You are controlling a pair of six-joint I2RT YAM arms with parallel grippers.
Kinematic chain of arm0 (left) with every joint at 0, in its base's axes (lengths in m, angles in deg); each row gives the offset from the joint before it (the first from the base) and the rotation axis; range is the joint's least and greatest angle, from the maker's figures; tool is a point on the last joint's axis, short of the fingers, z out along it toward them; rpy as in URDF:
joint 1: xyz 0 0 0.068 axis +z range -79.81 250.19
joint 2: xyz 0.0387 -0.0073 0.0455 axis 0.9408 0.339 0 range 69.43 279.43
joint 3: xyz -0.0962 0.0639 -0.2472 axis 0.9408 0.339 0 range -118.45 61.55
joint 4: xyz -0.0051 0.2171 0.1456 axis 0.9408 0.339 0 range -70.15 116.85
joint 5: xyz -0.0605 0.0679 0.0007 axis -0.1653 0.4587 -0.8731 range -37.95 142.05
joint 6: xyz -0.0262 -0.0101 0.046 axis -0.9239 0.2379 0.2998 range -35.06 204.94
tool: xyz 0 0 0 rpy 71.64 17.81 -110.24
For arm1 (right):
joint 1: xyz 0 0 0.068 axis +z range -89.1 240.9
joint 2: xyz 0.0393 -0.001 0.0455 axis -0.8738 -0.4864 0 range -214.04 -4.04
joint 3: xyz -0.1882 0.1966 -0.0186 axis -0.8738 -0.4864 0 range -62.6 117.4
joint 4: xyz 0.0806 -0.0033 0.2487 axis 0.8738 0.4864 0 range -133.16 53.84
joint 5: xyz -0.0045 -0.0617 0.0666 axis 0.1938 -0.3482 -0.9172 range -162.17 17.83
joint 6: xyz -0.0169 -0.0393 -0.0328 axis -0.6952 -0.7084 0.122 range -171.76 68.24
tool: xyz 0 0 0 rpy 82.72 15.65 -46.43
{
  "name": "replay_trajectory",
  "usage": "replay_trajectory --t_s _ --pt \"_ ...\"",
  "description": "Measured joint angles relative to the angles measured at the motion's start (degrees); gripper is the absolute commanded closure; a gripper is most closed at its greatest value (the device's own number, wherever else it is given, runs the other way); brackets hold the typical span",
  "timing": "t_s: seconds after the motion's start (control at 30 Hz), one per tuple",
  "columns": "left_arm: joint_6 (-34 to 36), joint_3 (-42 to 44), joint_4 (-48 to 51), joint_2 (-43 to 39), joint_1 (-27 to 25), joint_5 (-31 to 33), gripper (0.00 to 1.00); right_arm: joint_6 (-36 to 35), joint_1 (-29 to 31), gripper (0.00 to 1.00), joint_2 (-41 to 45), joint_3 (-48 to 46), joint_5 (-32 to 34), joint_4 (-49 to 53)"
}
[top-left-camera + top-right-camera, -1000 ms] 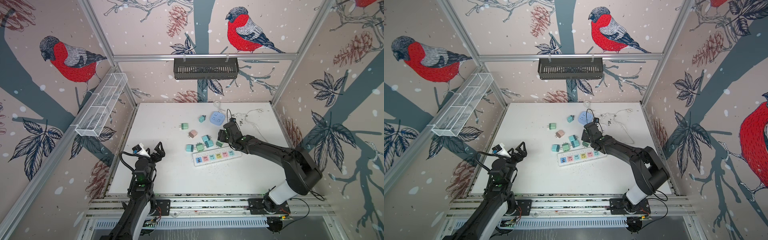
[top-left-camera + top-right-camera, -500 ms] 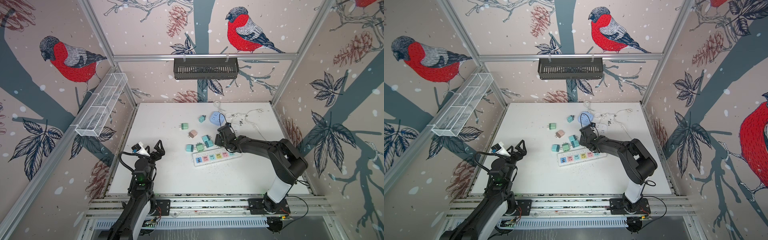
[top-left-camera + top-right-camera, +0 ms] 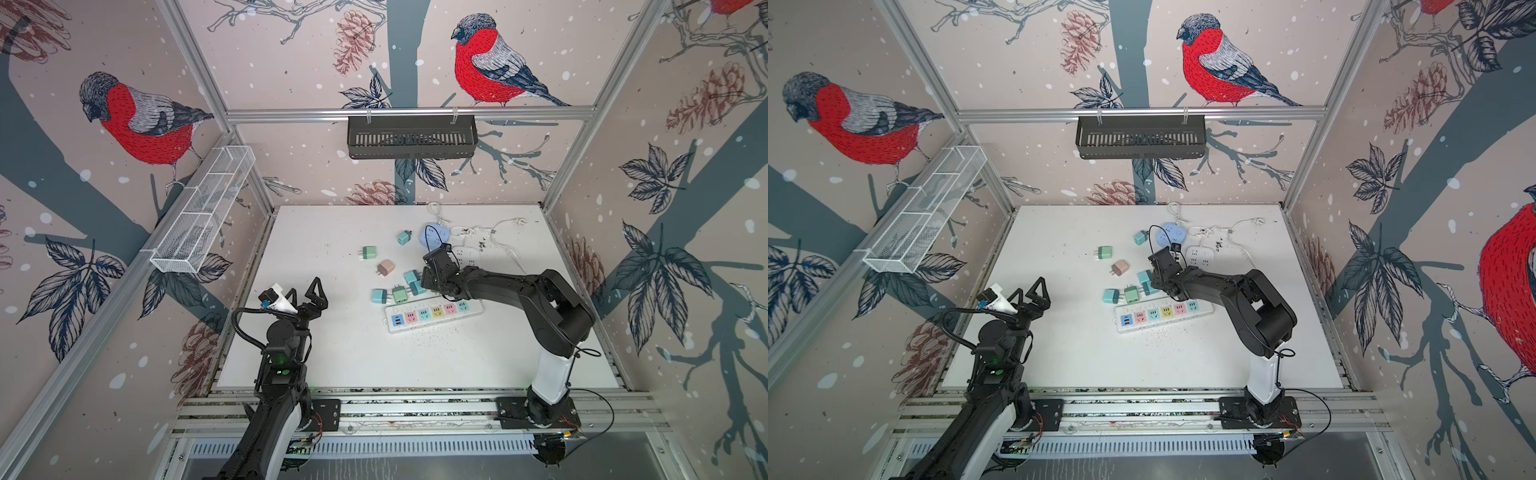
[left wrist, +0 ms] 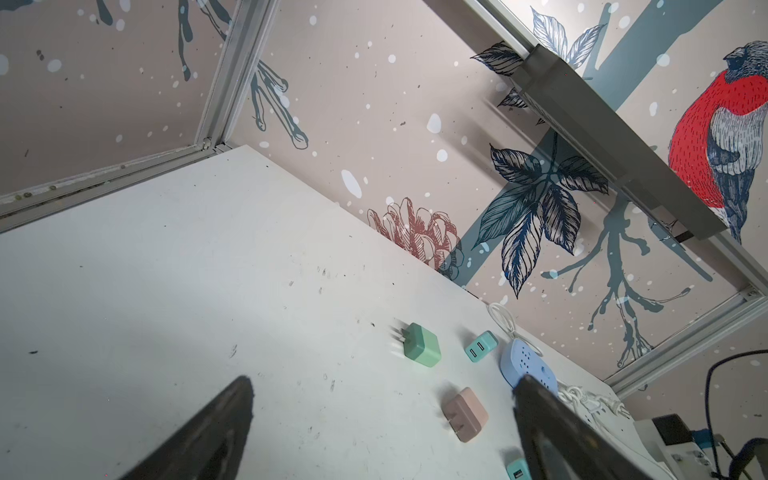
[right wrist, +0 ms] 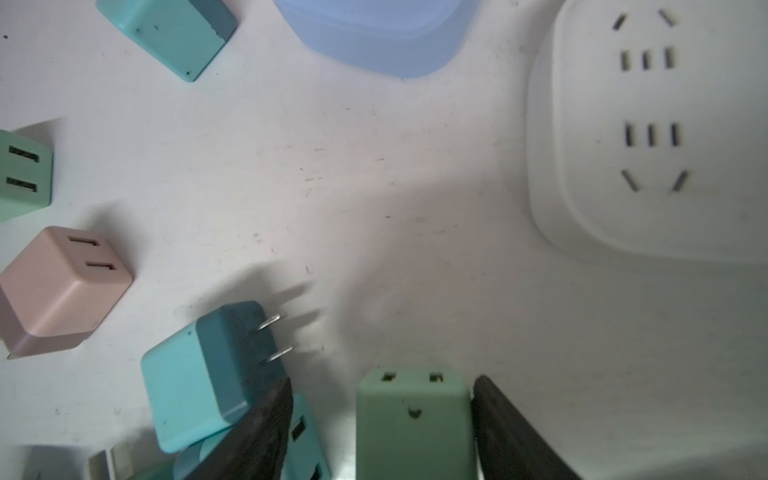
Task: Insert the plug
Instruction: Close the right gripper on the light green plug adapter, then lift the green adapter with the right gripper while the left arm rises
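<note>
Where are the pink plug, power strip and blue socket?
pink plug (image 3: 386, 266), in a top view, its body's middle.
power strip (image 3: 436, 311), in a top view, its yellow socket.
blue socket (image 3: 1173, 236), in a top view, its top face.

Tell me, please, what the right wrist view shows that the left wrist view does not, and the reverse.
Only the right wrist view shows the green plug between the fingers of the right tool, and the slots of the white socket block. Only the left wrist view shows the patterned walls, the white cable and the wide-open left tool. Both show the pink plug and the blue socket.
</note>
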Motion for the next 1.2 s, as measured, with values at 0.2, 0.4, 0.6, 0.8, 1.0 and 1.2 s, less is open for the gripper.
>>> replay_trajectory --t_s 0.2,0.4,0.6,0.8,1.0,1.2 --pt "-0.13 0.00 0.00 0.04 0.00 0.02 0.03 -1.33 1.22 0.31 -1.57 2.89 4.61 4.55" --pt "-0.17 0.00 0.02 0.09 0.00 0.13 0.03 -1.57 1.51 0.42 -1.33 1.27 6.16 6.29" --pt "-0.17 0.00 0.02 0.02 0.00 0.70 0.03 -2.69 1.53 0.42 -1.64 0.96 4.17 6.23" --pt "-0.17 0.00 0.02 -0.02 0.00 0.90 0.03 -2.99 1.60 0.39 -2.03 0.63 3.02 5.62" --pt "-0.20 0.00 0.04 -0.02 0.00 1.03 0.03 -3.06 1.88 0.52 -0.55 -0.81 2.58 5.03" --pt "-0.17 0.00 0.02 0.00 0.00 0.98 0.03 -3.08 1.40 0.60 -0.85 -1.27 2.67 3.37"
